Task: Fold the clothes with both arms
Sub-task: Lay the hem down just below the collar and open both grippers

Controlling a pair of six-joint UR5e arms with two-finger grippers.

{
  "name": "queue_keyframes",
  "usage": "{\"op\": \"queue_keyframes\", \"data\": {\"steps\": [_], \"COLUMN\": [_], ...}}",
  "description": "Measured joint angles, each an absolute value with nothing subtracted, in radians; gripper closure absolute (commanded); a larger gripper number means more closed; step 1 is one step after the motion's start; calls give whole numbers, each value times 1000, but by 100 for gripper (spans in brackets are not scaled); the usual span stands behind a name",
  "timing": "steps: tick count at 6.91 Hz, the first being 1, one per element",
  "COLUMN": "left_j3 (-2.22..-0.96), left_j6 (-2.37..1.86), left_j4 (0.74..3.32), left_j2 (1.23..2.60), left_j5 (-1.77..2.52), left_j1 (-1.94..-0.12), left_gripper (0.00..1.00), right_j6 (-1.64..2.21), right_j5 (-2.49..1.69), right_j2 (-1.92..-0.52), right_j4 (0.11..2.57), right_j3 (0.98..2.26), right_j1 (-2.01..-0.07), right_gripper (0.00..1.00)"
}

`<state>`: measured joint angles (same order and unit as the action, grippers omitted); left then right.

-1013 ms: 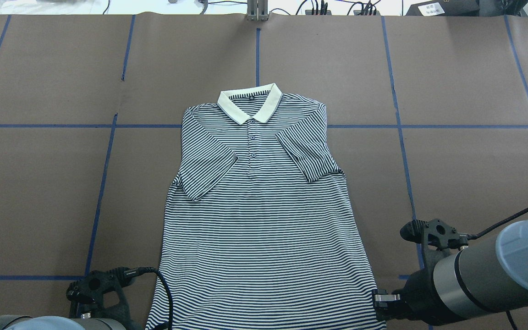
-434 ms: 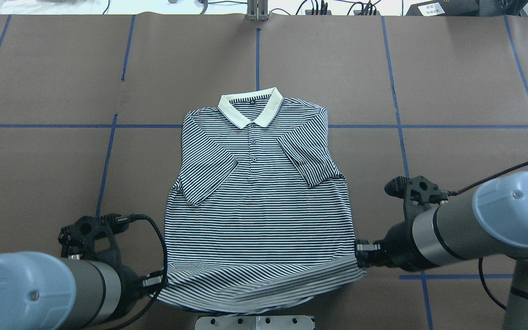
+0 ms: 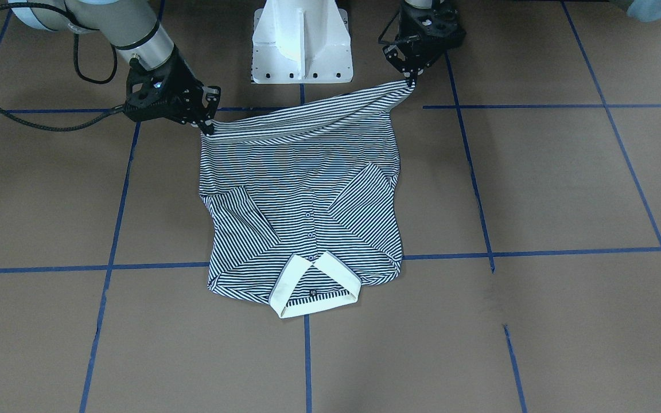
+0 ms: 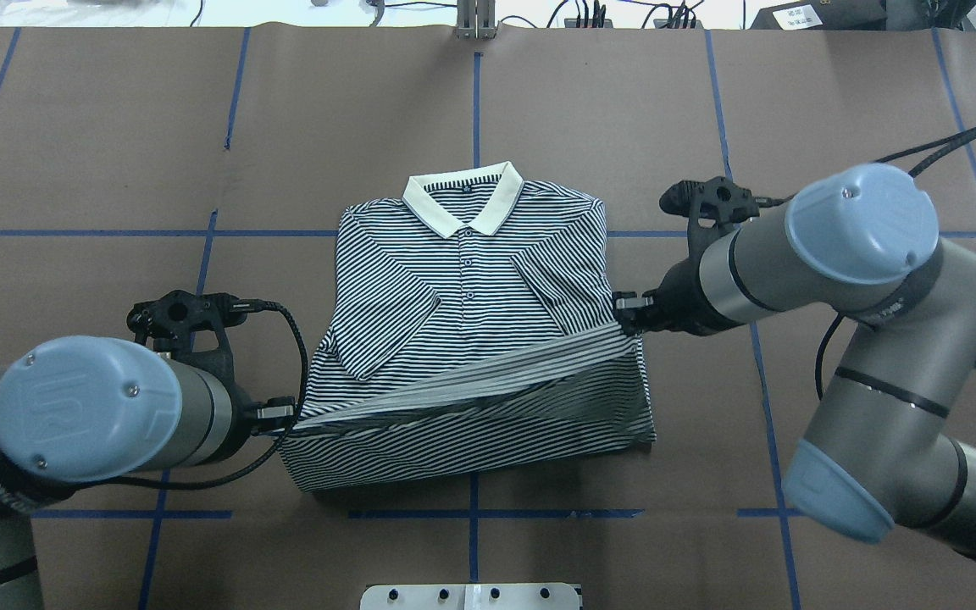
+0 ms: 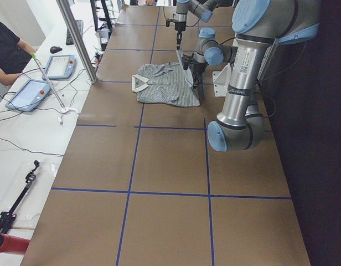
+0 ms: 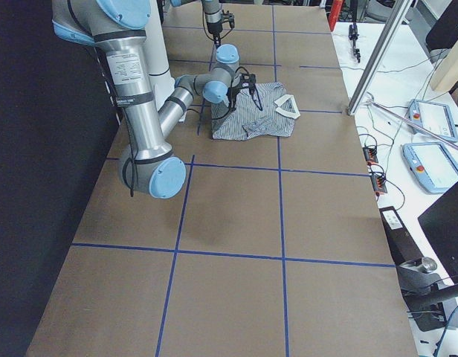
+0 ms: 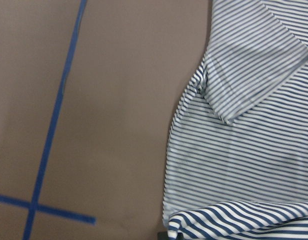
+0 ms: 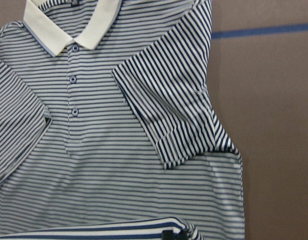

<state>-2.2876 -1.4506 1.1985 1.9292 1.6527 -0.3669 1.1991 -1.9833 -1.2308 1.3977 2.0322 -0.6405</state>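
Polo shirt (image 4: 471,271) lies flat mid-table, collar (image 4: 463,199) toward the far edge; left gripper (image 4: 285,415) and right gripper (image 4: 628,315) are each clamped on a hem corner, with the hem (image 4: 463,383) lifted and stretched crosswise between them. The collar is straight ahead of both, right gripper nearer it, so the hem line runs skewed. Bare table (image 4: 115,127) on all sides, looks like room to carry the fold forward

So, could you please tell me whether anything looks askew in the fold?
Yes: the lifted hem of the polo shirt slants. The right end effector holds its corner nearer the collar than the left end effector does, so the fold looks uneven.
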Motion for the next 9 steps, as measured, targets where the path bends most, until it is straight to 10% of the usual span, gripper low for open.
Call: {"op": "queue_keyframes", "data": {"steps": [9], "left_j3": [-1736], "left_j6": [-1260], "left_j4": [1692], "left_j2": [2062], "left_j5": [1651], "left_j1": [-665], "left_gripper": [100], "right_j6": [1136], "right_j5": [-1982], "right_j2": [-1030], "right_j4": [1158], "right_j3": [1534], "right_j1": [-789], "right_gripper": [100]}}
